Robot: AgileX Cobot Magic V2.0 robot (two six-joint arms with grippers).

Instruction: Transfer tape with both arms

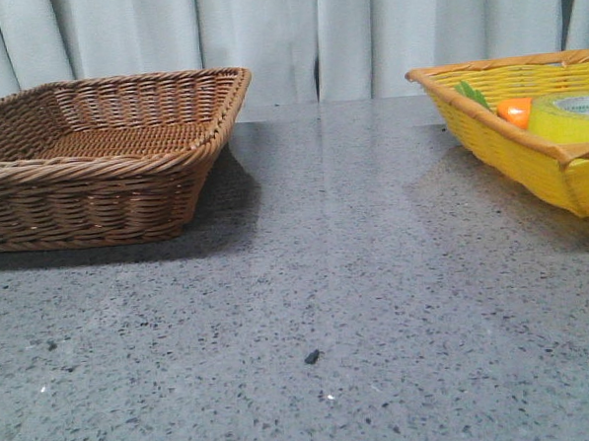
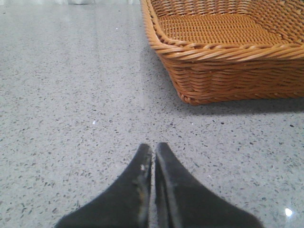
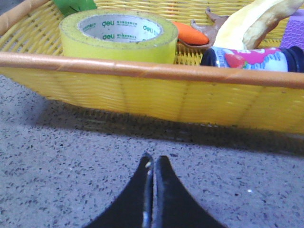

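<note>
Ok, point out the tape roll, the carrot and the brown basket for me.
Tape roll (image 3: 118, 45), right wrist view, on its yellow outer side.
Carrot (image 3: 190, 34), right wrist view, on its orange body.
Brown basket (image 1: 124, 162), front view, on its near rim.

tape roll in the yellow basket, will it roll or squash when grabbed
The tape lies flat on its side, so it probably won't roll. Its thick wound layers and core look stiff, likely resisting squeeze. The glossy outer face may be a bit slippery.
</note>
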